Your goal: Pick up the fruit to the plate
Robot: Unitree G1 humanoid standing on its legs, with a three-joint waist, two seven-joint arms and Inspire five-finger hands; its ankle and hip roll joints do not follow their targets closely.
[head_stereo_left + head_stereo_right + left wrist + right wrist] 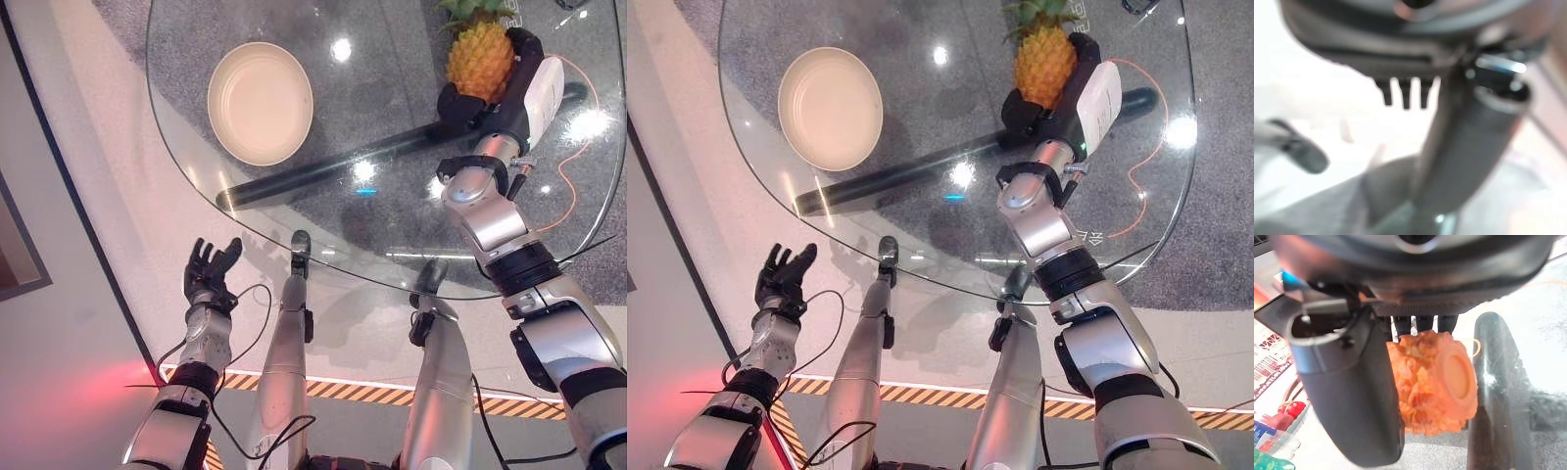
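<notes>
Left eye view: your robot's right hand [495,98] is wrapped around an orange plastic pineapple with a green leafy crown [480,57] at the far right of the round glass table [392,245], fingers on one side of the fruit and thumb on the other. The round cream-coloured empty plate [261,102] sits well apart, toward the table's left. The left hand [211,271] hangs off the table's near edge with fingers spread loosely, holding nothing.

Right eye view: the same layout appears, with the pineapple on its side in the right hand's grip and the plate unoccupied.

Left wrist view: the left hand's fingers point out straight, with nothing between them.

Right wrist view: you see the pineapple's flat base facing the camera, the fingers and thumb pressed against its sides. Whether it has left the glass cannot be told.

The step in hand looks like the grasp or early lift. Next you would likely carry the fruit leftward across the table and set it down inside the plate's rim.
</notes>
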